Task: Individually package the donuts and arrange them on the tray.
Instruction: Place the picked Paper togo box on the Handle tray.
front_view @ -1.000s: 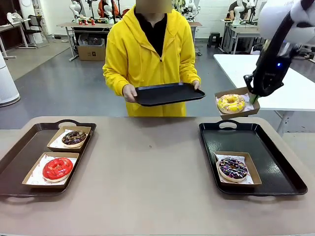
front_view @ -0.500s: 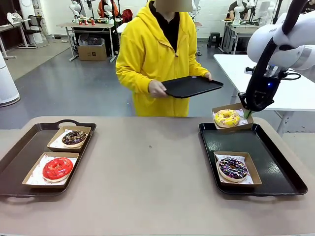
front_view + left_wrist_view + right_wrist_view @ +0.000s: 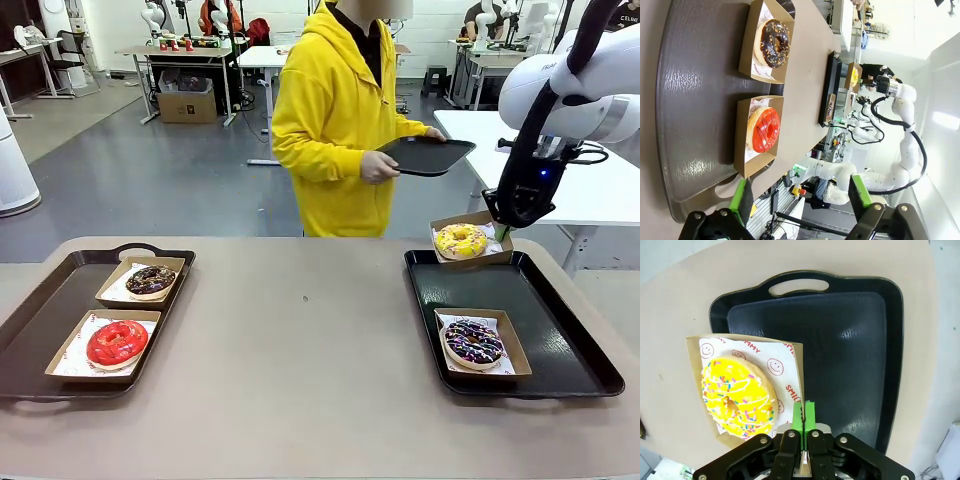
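Observation:
My right gripper [image 3: 503, 229] [image 3: 803, 415] is shut on the right edge of a paper-lined cardboard box [image 3: 787, 365]. The box holds the yellow donut [image 3: 460, 240] [image 3: 740, 395] and hangs over the far edge of the right black tray [image 3: 470, 285] [image 3: 840, 340]. On that tray sits the sprinkled dark donut [image 3: 473, 342] in its box. The left tray [image 3: 40, 310] [image 3: 695, 100] carries the chocolate donut [image 3: 150, 280] [image 3: 774, 43] and the red donut [image 3: 116, 343] [image 3: 765, 130], each boxed. My left gripper [image 3: 801, 195] hovers open beside the left tray, holding nothing.
A person in a yellow hoodie stands beyond the table's far edge, right of centre, holding a spare black tray [image 3: 425, 155]. The brown tabletop between the two trays is bare. A white table stands at the back right.
The person has stepped to the right with the spare tray. My right gripper has brought the yellow donut's box down and slightly left, to the right tray's far edge.

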Robot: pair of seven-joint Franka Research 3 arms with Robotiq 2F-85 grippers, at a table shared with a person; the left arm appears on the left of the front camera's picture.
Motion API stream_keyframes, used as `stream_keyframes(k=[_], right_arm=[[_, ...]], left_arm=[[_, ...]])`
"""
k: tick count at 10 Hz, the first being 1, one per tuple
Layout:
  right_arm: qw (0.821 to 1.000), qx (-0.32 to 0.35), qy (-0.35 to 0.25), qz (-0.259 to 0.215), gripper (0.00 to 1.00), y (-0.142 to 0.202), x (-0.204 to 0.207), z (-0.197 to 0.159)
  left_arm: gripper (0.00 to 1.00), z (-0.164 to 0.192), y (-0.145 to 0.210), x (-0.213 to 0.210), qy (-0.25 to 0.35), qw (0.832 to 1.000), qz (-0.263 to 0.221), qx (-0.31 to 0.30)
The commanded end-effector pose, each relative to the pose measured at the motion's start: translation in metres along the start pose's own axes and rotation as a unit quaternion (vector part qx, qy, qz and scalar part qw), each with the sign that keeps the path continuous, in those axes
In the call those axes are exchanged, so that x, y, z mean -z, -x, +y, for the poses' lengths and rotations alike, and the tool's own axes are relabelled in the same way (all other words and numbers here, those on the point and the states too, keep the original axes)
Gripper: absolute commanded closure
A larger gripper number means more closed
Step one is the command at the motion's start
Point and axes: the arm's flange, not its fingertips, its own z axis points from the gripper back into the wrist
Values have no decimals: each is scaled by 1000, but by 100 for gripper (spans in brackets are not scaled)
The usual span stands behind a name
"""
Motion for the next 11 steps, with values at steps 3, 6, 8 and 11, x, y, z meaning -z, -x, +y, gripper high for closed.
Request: stream_keyframes(k=[3,6,8,11], right_arm=[[1000,-6,-6,1,99,3,0,-1],[1000,3,10,12,99,-11,21,0],[1000,2,21,18,99,-18,37,2],[999,8,26,40,99,-31,64,-1]], left_arm=[[0,-1,1,-1,3,1000,1,5],[0,-1,1,-1,3,1000,1,5],[0,-1,1,-1,3,1000,1,5],[0,-1,1,-1,3,1000,1,5]])
